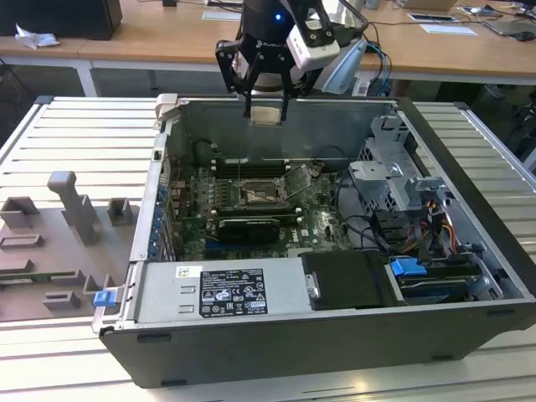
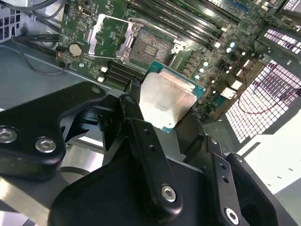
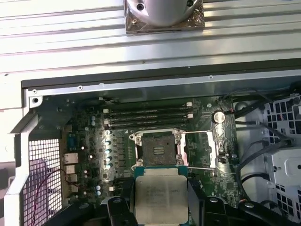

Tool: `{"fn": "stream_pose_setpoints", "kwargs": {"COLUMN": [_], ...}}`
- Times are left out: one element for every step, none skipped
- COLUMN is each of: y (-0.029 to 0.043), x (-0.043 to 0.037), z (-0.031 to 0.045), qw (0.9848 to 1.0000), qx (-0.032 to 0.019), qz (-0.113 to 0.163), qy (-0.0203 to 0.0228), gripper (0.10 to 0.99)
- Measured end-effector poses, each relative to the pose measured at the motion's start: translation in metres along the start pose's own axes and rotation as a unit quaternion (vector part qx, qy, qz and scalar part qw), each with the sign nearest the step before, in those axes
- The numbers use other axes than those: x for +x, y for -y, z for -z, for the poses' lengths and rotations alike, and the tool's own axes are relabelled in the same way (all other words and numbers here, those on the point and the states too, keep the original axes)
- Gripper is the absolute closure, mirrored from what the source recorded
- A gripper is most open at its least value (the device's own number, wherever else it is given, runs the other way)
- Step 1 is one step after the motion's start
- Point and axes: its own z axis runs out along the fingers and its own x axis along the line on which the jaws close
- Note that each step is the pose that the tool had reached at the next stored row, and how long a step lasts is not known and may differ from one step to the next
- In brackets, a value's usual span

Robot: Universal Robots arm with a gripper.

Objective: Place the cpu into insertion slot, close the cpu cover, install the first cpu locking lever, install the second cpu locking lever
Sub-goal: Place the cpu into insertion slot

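My gripper (image 1: 266, 110) hangs above the inside of the open computer case, shut on the cpu (image 1: 265, 115). In both wrist views the cpu's pale silvery face (image 2: 165, 101) (image 3: 161, 200) sits between the black fingers (image 2: 133, 106). Well below it on the green motherboard lies the insertion slot (image 1: 255, 197) (image 2: 149, 48) (image 3: 157, 149), its dark centre bare. The cpu cover (image 2: 107, 35) (image 3: 200, 149) is swung open and lies beside the slot. The thin wire locking levers (image 2: 153, 27) are unlatched around the socket.
Long black memory slots (image 3: 148, 117) run beside the socket. The case walls (image 1: 159, 180) ring the board, with a power supply (image 1: 222, 293) at the front and a drive cage with cables (image 1: 402, 197) at the exterior view's right. A grey fixture (image 1: 75, 209) sits at its left.
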Motion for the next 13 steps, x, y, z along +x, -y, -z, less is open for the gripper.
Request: {"fn": "stream_pose_setpoints", "kwargs": {"y": [0.0,0.0,0.0,0.0,0.0,0.0,0.0,0.0,0.0,0.0,0.0,0.0,0.0], "x": [0.0,0.0,0.0,0.0,0.0,0.0,0.0,0.0,0.0,0.0,0.0,0.0,0.0], "z": [0.0,0.0,0.0,0.0,0.0,0.0,0.0,0.0,0.0,0.0,0.0,0.0,0.0], "qw": [1.0,0.9999,0.9999,0.9999,0.9999,0.9998,0.9998,0.9997,0.9996,0.9995,0.9995,0.9994,0.9993], "qx": [-0.0002,-0.0002,-0.0002,-0.0003,-0.0003,-0.0003,-0.0004,-0.0005,-0.0006,-0.0006,-0.0006,-0.0007,-0.0007], "qz": [-0.008,-0.01,-0.013,-0.015,-0.016,-0.019,-0.021,-0.025,-0.029,-0.031,-0.032,-0.035,-0.036], "qy": [0.0007,0.0009,0.0012,0.0013,0.0014,0.0016,0.0018,0.0022,0.0025,0.0027,0.0029,0.0031,0.0032], "gripper": [0.545,0.545,0.545,0.545,0.545,0.545,0.545,0.545,0.545,0.545,0.545,0.545,0.545]}}
